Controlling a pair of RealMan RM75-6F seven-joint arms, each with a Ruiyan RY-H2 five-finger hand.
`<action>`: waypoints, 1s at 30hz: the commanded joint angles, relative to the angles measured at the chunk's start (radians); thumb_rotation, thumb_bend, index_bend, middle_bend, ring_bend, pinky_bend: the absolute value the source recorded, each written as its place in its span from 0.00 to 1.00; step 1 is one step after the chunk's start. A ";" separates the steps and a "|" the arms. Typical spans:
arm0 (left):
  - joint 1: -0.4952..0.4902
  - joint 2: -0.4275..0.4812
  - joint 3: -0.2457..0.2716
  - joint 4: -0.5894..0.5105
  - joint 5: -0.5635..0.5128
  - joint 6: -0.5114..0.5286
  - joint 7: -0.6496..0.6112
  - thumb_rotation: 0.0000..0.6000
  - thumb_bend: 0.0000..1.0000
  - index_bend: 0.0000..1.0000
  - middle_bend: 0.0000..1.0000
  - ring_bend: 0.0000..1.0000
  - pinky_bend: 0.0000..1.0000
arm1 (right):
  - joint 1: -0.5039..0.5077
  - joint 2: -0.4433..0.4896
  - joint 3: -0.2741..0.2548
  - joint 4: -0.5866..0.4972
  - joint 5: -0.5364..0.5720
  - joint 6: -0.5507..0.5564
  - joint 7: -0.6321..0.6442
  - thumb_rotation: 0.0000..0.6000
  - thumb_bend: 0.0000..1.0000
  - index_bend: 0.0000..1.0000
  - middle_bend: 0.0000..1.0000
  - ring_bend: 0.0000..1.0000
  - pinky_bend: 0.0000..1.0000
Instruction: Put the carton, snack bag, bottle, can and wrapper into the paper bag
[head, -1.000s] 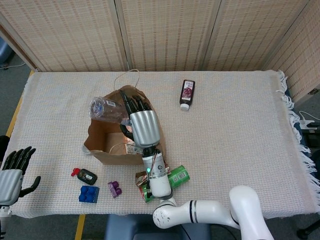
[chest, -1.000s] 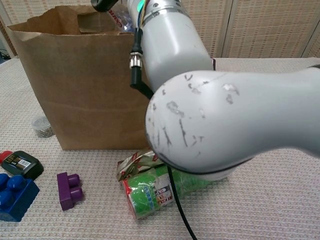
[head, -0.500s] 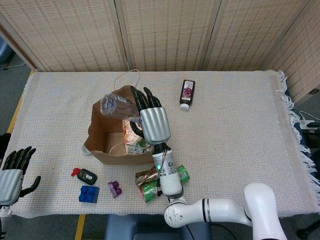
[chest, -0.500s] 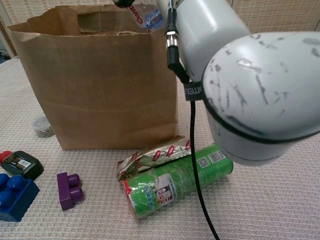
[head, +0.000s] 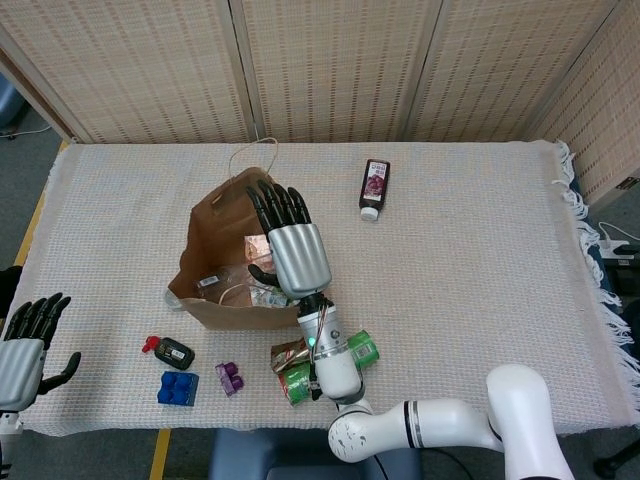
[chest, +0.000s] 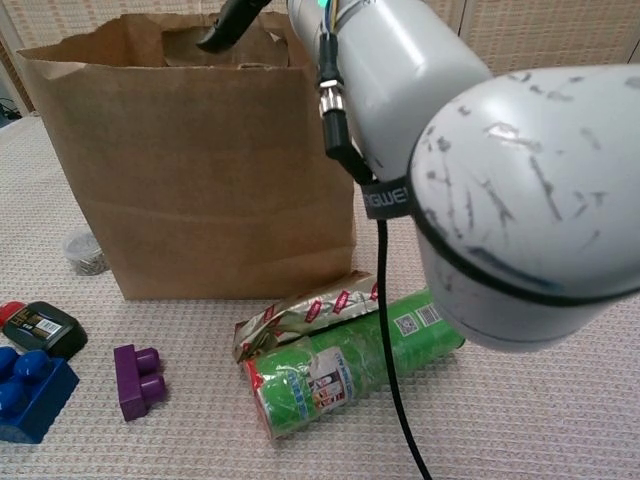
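The brown paper bag (head: 205, 215) stands open on the table, and in the chest view its front wall (chest: 200, 170) fills the left half. My right hand (head: 290, 245) hovers over the bag's mouth with fingers spread and nothing in it. A clear plastic bottle (head: 222, 284) lies inside the bag beside a shiny snack bag (head: 258, 247). The green can (head: 352, 352) (chest: 350, 365) and the crumpled wrapper (head: 290, 356) (chest: 300, 312) lie together in front of the bag. A small dark bottle (head: 374, 186) lies at the back. My left hand (head: 25, 345) hovers open at the near left edge.
A blue brick (head: 177, 387) (chest: 30, 385), a purple brick (head: 230, 377) (chest: 138, 378) and a small black-and-red item (head: 172, 352) (chest: 42, 328) lie in front of the bag on the left. My right forearm (chest: 500, 190) blocks the right of the chest view. Woven screens stand behind the table.
The clear bottle has left my right hand and dropped into the bag. The hand's fingers have spread and it has shifted slightly over the bag's mouth. The left hand has not moved.
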 joint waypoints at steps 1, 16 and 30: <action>0.000 0.000 0.000 0.000 0.000 0.000 0.000 1.00 0.37 0.00 0.00 0.00 0.00 | -0.022 0.044 -0.006 -0.056 -0.017 0.016 -0.008 1.00 0.03 0.00 0.00 0.00 0.06; 0.002 -0.003 -0.002 -0.006 -0.004 0.003 0.017 1.00 0.37 0.00 0.00 0.00 0.00 | -0.368 0.634 -0.157 -0.485 0.068 -0.048 -0.009 1.00 0.03 0.00 0.00 0.00 0.08; -0.002 -0.007 -0.007 -0.015 -0.012 -0.002 0.046 1.00 0.37 0.00 0.00 0.00 0.00 | -0.494 1.004 -0.460 -0.390 -0.302 -0.417 0.182 1.00 0.03 0.00 0.00 0.00 0.11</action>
